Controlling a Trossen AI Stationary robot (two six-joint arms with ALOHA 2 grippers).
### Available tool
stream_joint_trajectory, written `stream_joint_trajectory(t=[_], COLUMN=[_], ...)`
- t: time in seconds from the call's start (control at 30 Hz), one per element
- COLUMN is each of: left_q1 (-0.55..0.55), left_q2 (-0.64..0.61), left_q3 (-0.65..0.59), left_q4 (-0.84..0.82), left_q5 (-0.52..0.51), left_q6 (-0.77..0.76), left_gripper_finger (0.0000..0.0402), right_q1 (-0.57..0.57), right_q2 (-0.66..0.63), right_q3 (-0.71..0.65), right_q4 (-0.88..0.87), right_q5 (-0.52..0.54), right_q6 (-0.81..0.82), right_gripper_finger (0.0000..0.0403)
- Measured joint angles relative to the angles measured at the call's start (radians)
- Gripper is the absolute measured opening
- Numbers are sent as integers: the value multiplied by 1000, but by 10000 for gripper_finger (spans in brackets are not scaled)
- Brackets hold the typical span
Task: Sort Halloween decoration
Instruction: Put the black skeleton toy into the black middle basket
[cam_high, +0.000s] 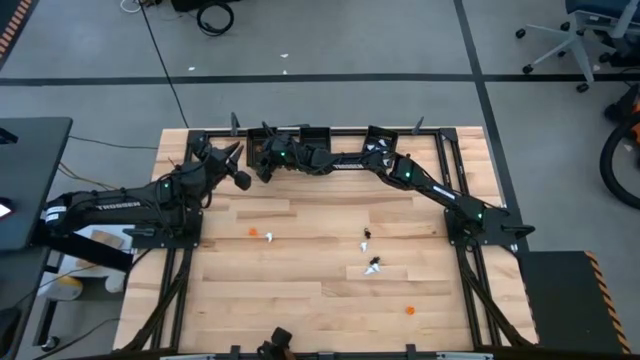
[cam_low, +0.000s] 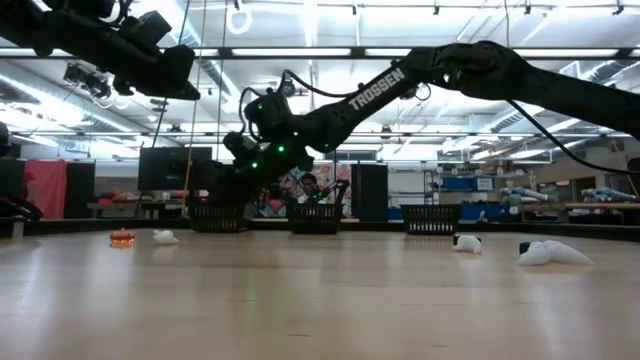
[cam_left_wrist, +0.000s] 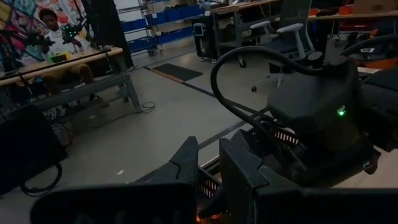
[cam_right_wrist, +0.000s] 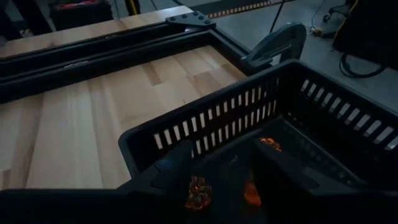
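1. The right pincer hangs over a black bin at the far edge of the desk. Its fingers are a little apart, and small orange trinkets show between them, down in the bin.
2. I cannot tell if it grips one.
3. The left pincer is up in the air near the far left bins. Its fingers are close together – a small orange bit shows between them.
4. More Halloween decoration lies spread on the desk – white, black and orange bits, well apart.
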Motion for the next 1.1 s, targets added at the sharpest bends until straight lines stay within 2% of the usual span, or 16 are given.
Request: stream_joint_trajectory(t=[0.17,0.33,0.67,0.97,1.03,1.1], left_q1=[-1,-2,-33,-40,-40,-40], left_q2=[0,-1,-17,-20,-20,-20], left_q3=[0,0,0,0,0,0], left_q4=[0,-11,-41,-111,-119,-118], left_q5=[4,64,92,97,140,239], left_q6=[0,-1,-2,-5,-11,-14], left_gripper_finger=[43,43,43,43,43,43], right_q1=[0,3,92,197,219,242], right_q2=[-16,-103,-239,-343,-347,-347], right_q3=[-2,0,-1,-1,-1,-2], right_q4=[-11,-86,-364,-748,-833,-899], right_q5=[-3,-3,-2,-1,-1,1], right_q6=[-26,-78,-246,-291,-277,-271], right_gripper_finger=[191,195,173,164,164,164])
